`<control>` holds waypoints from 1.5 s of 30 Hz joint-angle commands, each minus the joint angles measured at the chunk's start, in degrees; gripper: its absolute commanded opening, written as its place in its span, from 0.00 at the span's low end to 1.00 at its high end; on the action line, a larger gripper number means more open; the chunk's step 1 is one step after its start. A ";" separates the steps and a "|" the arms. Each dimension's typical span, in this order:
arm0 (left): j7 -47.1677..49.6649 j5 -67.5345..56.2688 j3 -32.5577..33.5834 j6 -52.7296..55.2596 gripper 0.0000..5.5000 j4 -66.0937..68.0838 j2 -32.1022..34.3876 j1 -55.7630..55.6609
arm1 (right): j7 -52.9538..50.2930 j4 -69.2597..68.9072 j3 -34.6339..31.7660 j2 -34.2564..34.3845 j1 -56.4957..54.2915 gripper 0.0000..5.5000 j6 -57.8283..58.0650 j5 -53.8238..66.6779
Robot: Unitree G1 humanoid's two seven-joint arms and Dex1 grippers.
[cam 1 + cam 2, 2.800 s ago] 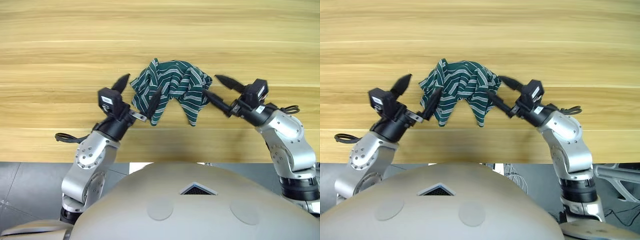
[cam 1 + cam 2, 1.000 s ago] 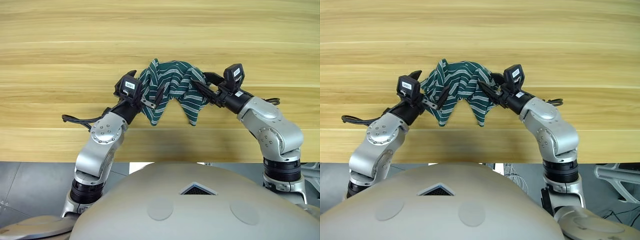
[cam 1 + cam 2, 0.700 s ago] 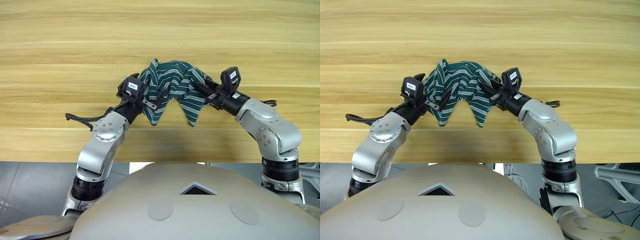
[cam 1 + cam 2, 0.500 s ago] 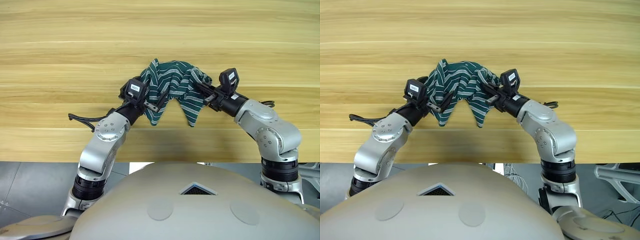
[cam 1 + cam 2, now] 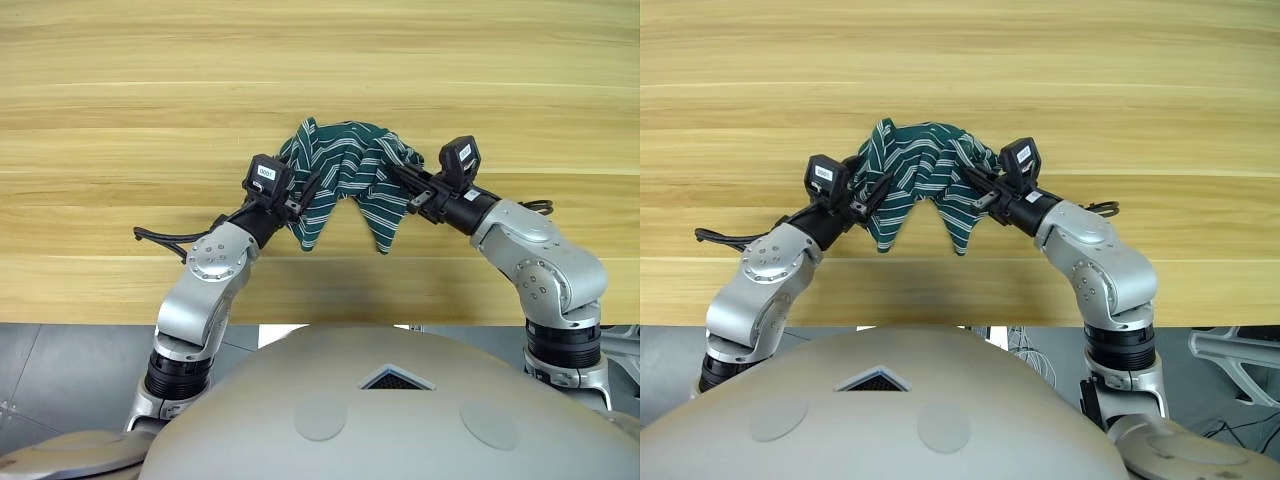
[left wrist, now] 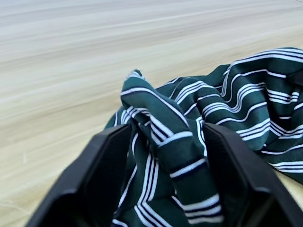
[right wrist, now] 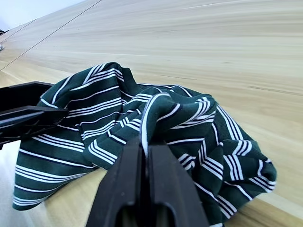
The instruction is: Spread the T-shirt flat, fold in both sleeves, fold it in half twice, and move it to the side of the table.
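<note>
Cloth this soft and light will sag, so the T-shirt [image 5: 345, 175], heaped mid-surface [image 5: 320, 60] towards the near edge, wants holding at its corners (none discernible). The left gripper [image 5: 300, 195] has its jaws squeezing a thick fold; the right gripper [image 5: 400, 180] pinches a thin ridge. The heap runs left-right, collar direction unclear.

Bright, even light leaves only faint shadows beneath the T-shirt [image 5: 345, 170].
</note>
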 commanded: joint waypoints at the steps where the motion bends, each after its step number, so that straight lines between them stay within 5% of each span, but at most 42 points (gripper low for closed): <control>1: -1.11 -0.71 0.39 0.97 0.37 1.80 -0.16 -0.36 | -0.04 -0.90 0.52 -0.16 -0.12 0.00 -0.53 -0.87; 13: -1.61 -2.18 4.08 1.25 0.01 -4.36 0.29 1.14 | 1.33 -0.16 2.31 -1.53 0.34 0.00 -3.79 -5.15; 21: -3.30 -11.55 15.24 2.86 0.01 -4.90 -0.91 -1.55 | 2.84 2.82 -1.09 -4.49 -3.29 0.00 -9.05 -9.33; 28: -9.20 -14.31 31.75 0.74 0.01 14.60 11.23 -18.64 | 11.94 10.72 -14.78 -18.31 -20.61 0.00 -18.66 -10.96; 33: -12.81 -19.60 40.37 0.09 0.01 4.55 15.46 -16.71 | 19.23 9.72 -23.40 -23.58 -19.38 0.00 -23.51 -7.99; 36: -12.65 -20.25 37.16 -0.03 0.01 -1.99 16.15 -19.11 | 21.99 8.07 -21.65 -24.16 -20.40 0.00 -26.81 -8.57; 39: -12.88 -17.03 28.19 -0.74 0.01 3.09 16.27 -31.74 | 23.53 16.90 -12.74 -22.05 -32.23 0.00 -29.06 -13.15; 45: -16.80 -3.75 16.08 -15.73 0.01 55.68 11.80 -68.70 | 22.85 70.87 1.18 -10.16 -70.96 0.00 -44.42 -29.25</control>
